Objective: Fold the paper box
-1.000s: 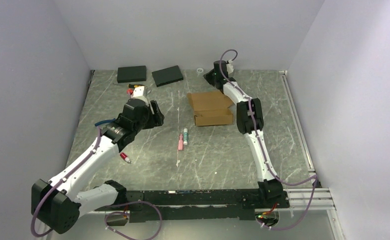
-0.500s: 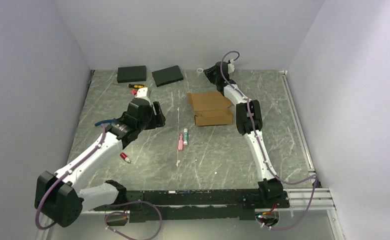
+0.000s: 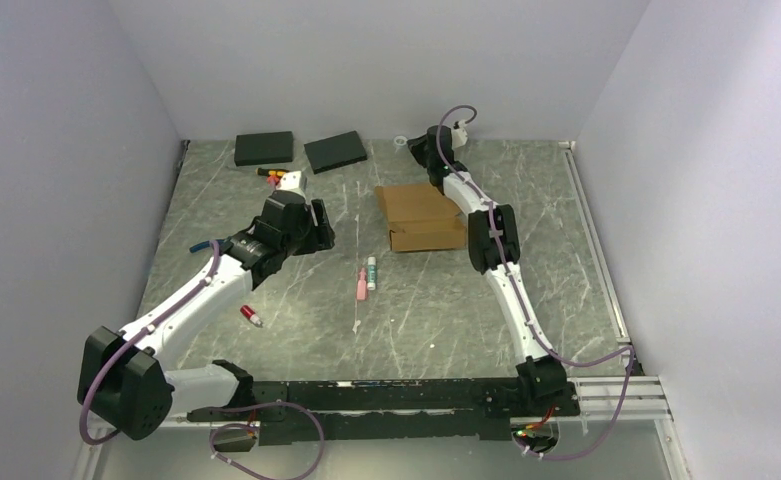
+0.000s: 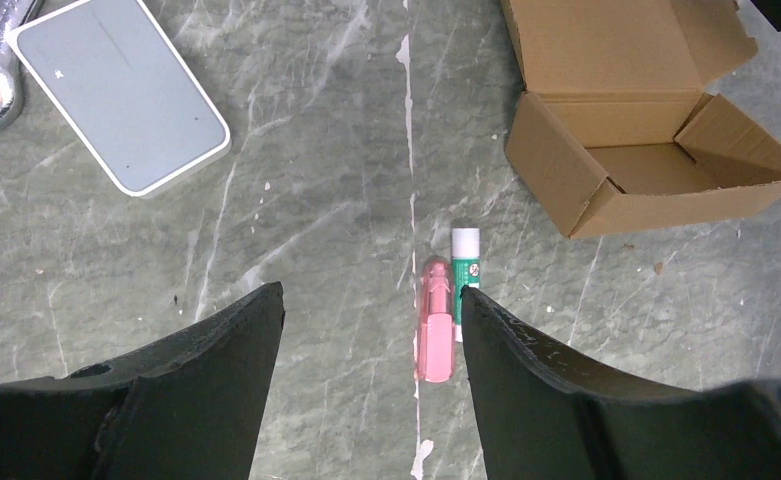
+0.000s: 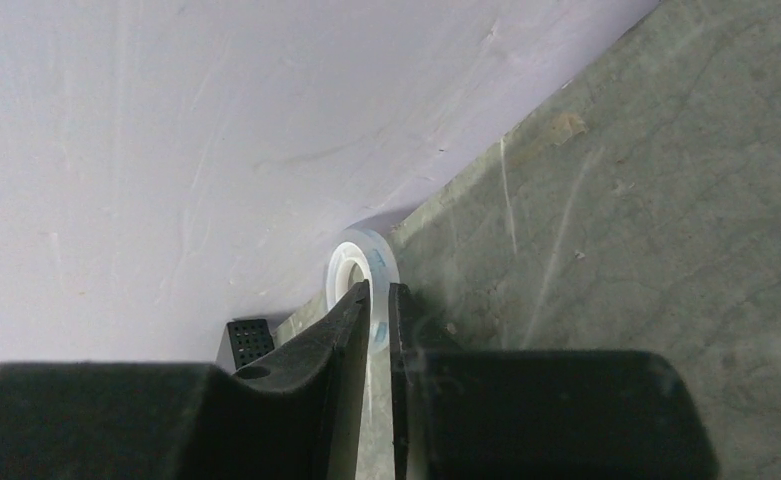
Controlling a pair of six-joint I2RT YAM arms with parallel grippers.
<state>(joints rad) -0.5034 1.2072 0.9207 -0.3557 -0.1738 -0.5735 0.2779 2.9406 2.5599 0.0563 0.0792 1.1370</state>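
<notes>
Paper box (image 3: 421,215) lying open, left claw (image 4: 371,295) spread wide, right claw (image 5: 377,288) nearly closed

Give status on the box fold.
Done: the box has its walls up, forming a tray. In hand: nothing on the box; the right claw is nearly closed beside the tape, and the left claw hangs open, empty. Left: the lid is open; it needs folding shut, perhaps taping.

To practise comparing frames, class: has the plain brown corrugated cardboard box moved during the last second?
No. The brown cardboard box sits where it was, with the same gap to the pink pen and to the black flat slab beyond it.
</notes>
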